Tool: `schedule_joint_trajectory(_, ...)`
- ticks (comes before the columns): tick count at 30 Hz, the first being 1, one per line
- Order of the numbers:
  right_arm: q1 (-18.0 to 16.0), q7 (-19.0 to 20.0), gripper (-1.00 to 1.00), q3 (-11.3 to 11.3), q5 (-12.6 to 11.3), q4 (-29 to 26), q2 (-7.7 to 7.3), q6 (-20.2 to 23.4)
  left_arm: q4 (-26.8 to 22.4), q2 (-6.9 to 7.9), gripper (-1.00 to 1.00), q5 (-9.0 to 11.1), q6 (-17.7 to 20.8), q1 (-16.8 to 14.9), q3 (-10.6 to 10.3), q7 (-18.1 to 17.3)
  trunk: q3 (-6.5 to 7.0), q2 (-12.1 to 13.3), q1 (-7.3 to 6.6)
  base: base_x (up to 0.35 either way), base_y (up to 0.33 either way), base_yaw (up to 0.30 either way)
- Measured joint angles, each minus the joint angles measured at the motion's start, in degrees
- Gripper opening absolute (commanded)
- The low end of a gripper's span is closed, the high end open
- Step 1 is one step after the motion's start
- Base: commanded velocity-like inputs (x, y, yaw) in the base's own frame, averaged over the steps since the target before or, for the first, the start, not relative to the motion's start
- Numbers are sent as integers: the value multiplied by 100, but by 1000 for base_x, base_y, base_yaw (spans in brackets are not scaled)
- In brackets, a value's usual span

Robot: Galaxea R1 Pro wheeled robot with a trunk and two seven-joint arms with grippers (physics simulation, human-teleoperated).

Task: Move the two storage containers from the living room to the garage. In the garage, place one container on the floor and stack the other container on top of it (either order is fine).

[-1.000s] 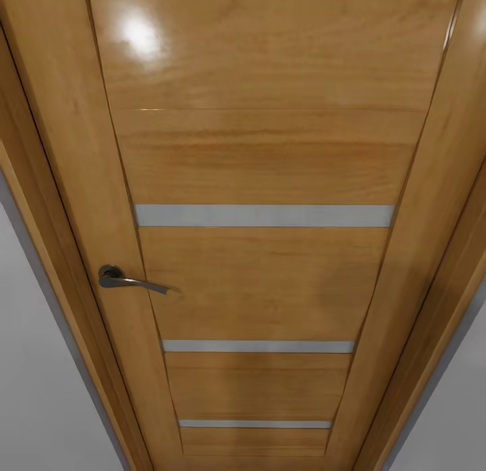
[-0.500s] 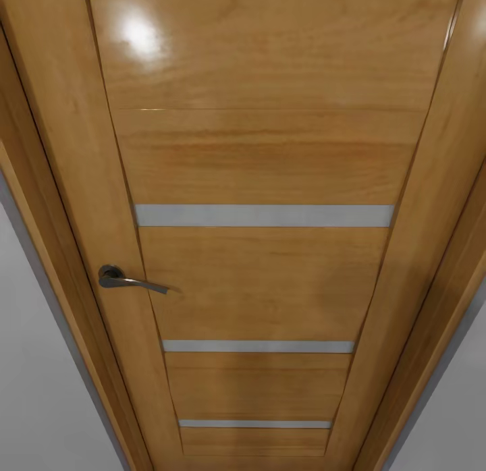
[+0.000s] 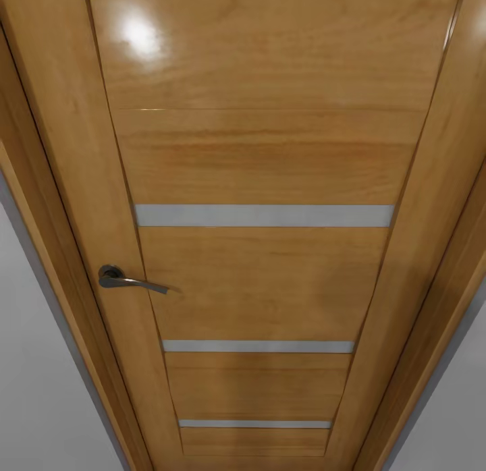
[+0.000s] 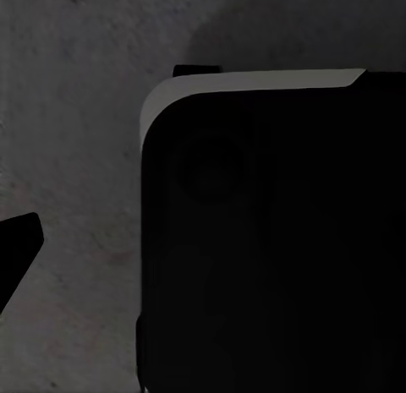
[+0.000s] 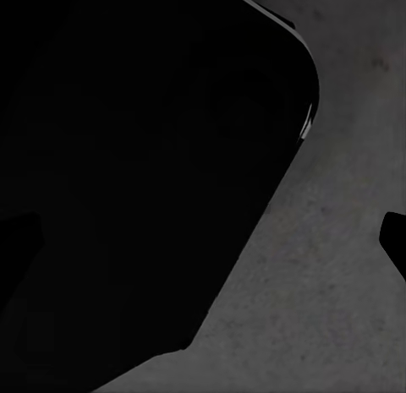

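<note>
The two storage containers are out of view, and so is the living room. An orange wooden door (image 3: 263,154) of the garage stands shut close in front of my head. Dark grey speckled concrete floor (image 4: 76,114) lies under my left gripper (image 4: 203,249), whose one visible fingertip (image 4: 19,248) sits far out at the picture's edge. My right gripper (image 5: 203,241) hangs over the same floor (image 5: 321,317), its fingertip (image 5: 394,241) also far out. Both grippers look open and hold nothing.
The door has a dark metal lever handle (image 3: 128,279) on its left side and three grey horizontal strips. White wall (image 3: 34,390) flanks the wooden frame (image 3: 54,154). My black base (image 4: 271,241) sits beside each gripper (image 5: 135,156).
</note>
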Motion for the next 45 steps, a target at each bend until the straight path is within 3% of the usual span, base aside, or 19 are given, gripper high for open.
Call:
schedule_joint_trajectory(7,-7,-16,100,19,63,-108,-7,-108,1,0,100,-1,0,0,-13,-1,0,0,0,0,0,0)
schedule_joint_trajectory(12,-10,-95,100,49,71,-795,-32,-172,-1,0,100,-7,0,0,-13,0,0,0,0,0,0,0)
schedule_joint_trajectory(15,-9,-234,100,65,71,-1617,-83,-162,-2,0,100,-7,0,0,-13,0,0,0,0,0,0,0)
schedule_joint_trajectory(19,-7,-419,100,67,83,-3230,-194,58,0,0,100,-7,0,0,-13,0,0,0,0,0,0,0)
schedule_joint_trajectory(20,-9,-447,100,66,111,-3873,-330,293,-2,0,100,-7,0,0,-14,-1,1,0,0,0,0,0)
schedule_joint_trajectory(23,-8,-469,100,65,138,-4979,-541,781,0,0,100,-6,0,0,-13,0,1,0,0,0,0,0)
schedule_joint_trajectory(25,-7,-478,100,61,138,-5546,-624,1027,-1,0,100,-6,0,0,-13,0,0,0,0,0,0,0)
schedule_joint_trajectory(27,-8,-497,100,51,141,-6520,-731,1531,2,0,100,-7,0,0,-13,0,1,0,0,0,0,0)
schedule_joint_trajectory(29,-6,-525,100,50,143,-6815,-744,1678,3,0,100,-8,0,0,-13,0,0,0,0,0,0,0)
schedule_joint_trajectory(31,-7,-810,100,57,160,-7601,-755,2053,-2,0,100,-6,0,0,-13,-1,1,0,0,0,0,0)
schedule_joint_trajectory(34,-6,-996,100,78,168,-8320,-751,2514,1,0,100,-6,0,0,-13,0,1,0,0,0,0,0)
schedule_joint_trajectory(41,-5,-1057,100,96,225,-8697,-733,2676,-3,0,100,-7,0,0,-13,0,0,0,0,0,0,0)
schedule_joint_trajectory(45,-5,-1217,100,105,583,-8738,-657,2668,1,0,100,-7,0,0,-13,0,0,0,0,0,0,0)
